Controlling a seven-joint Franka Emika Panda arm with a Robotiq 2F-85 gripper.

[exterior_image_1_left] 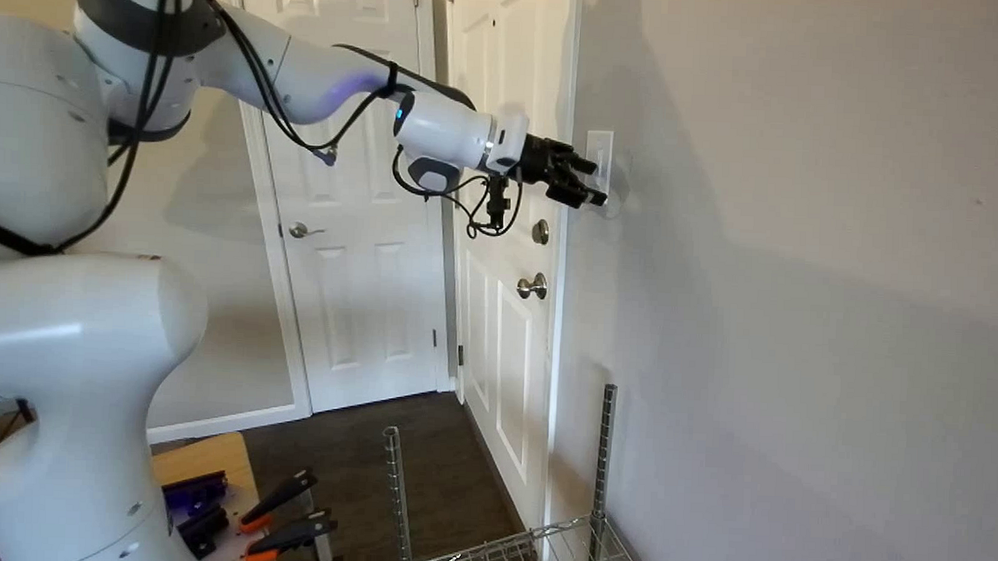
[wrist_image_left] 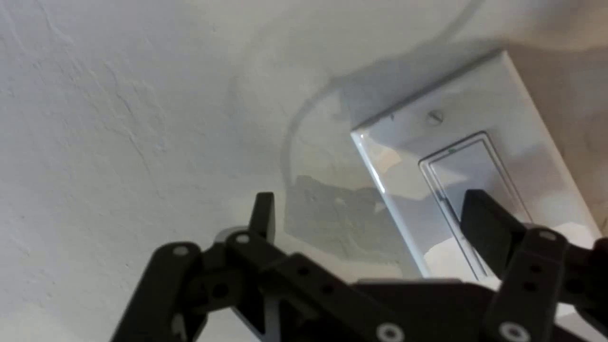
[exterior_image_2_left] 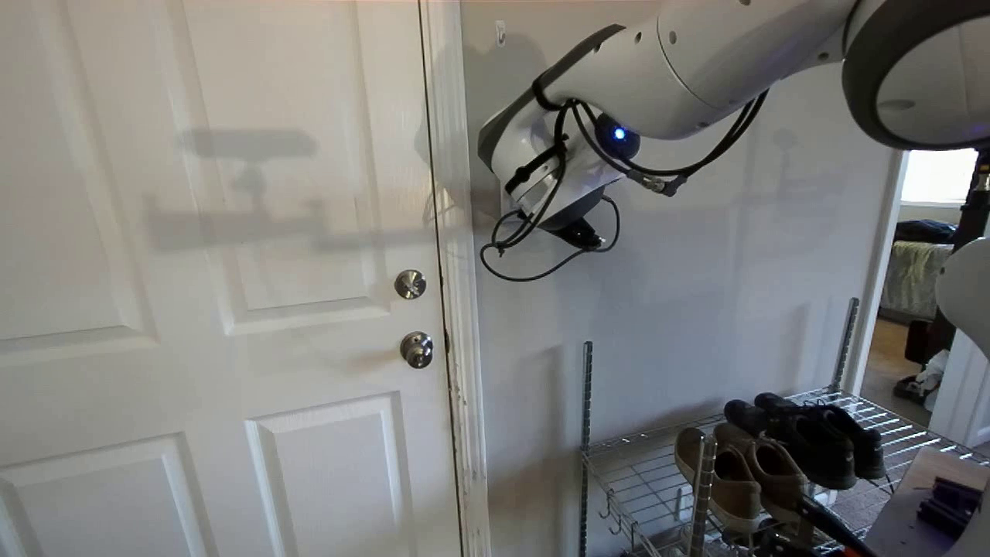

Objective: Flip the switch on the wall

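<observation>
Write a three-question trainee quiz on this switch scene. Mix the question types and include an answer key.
1. True or false: the fingers, facing the wall, are closed together.

2. Where is the switch mounted?
A) on the door
B) on the floor
C) on the wall

3. Fill in the word: in an exterior view, black and tan ____ stand on the rack.

Key:
1. False; they are spread apart.
2. C
3. shoes

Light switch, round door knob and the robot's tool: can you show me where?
Light switch (wrist_image_left: 468,168): wrist view, on the flat rocker in its middle.
Round door knob (exterior_image_2_left: 418,353): in an exterior view, on its shiny front.
Tool (wrist_image_left: 372,221): wrist view, midway between its spread fingertips.
</observation>
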